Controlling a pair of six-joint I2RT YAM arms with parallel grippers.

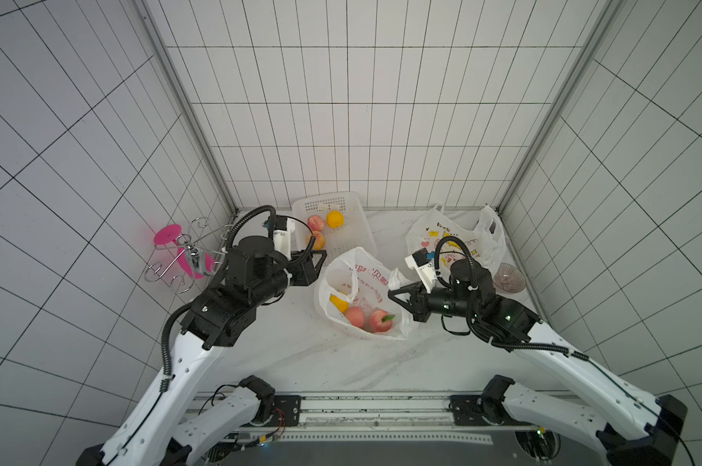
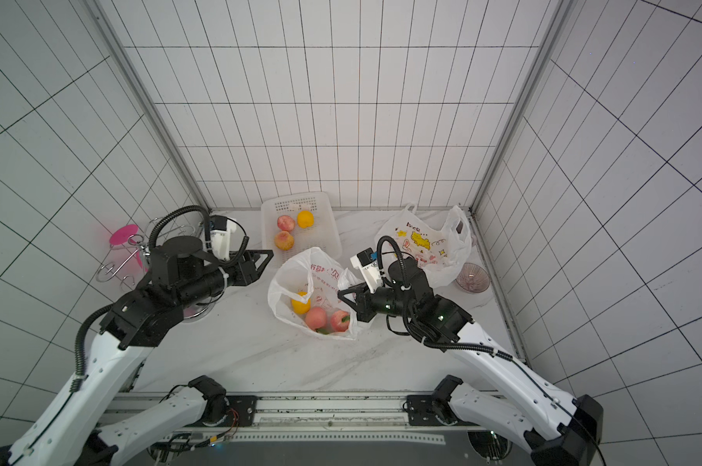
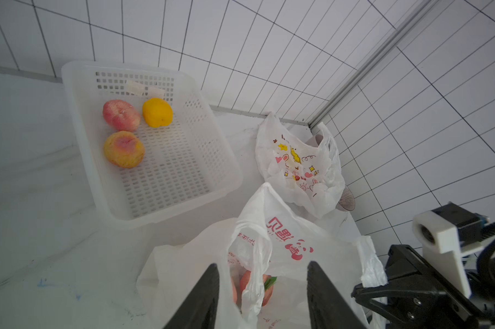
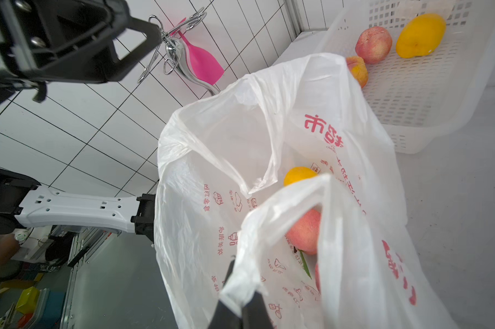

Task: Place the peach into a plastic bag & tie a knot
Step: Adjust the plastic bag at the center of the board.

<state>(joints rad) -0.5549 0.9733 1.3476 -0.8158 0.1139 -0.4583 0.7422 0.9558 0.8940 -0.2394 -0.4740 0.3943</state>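
1. In both top views the plastic bag (image 1: 365, 282) (image 2: 321, 278) sits mid-table with its mouth open. Inside lie a peach (image 1: 355, 316), a second peach (image 1: 380, 320) and a yellow fruit (image 1: 338, 303).
2. Top views: the left gripper (image 1: 319, 258) hangs just beside the bag's left rim, near the basket (image 1: 353, 246). The right gripper (image 1: 393, 292) is at the bag's right side. A cartoon bag (image 1: 446, 238) and a glass bowl (image 1: 508, 276) sit at back right.
3. Left wrist: the left gripper (image 3: 262, 266) has its jaws spread and holds nothing. The second peach (image 3: 254, 287), which has a leaf, shows inside the bag. The basket (image 3: 67, 74) holds a pink peach (image 3: 121, 115), a yellowish peach (image 3: 123, 149) and an orange-yellow fruit (image 3: 157, 112).
4. Right wrist: the right gripper (image 4: 240, 306) is clenched on the bunched bag handle (image 4: 271, 242). The peach (image 4: 303, 230) and yellow fruit (image 4: 299, 175) are inside the bag.
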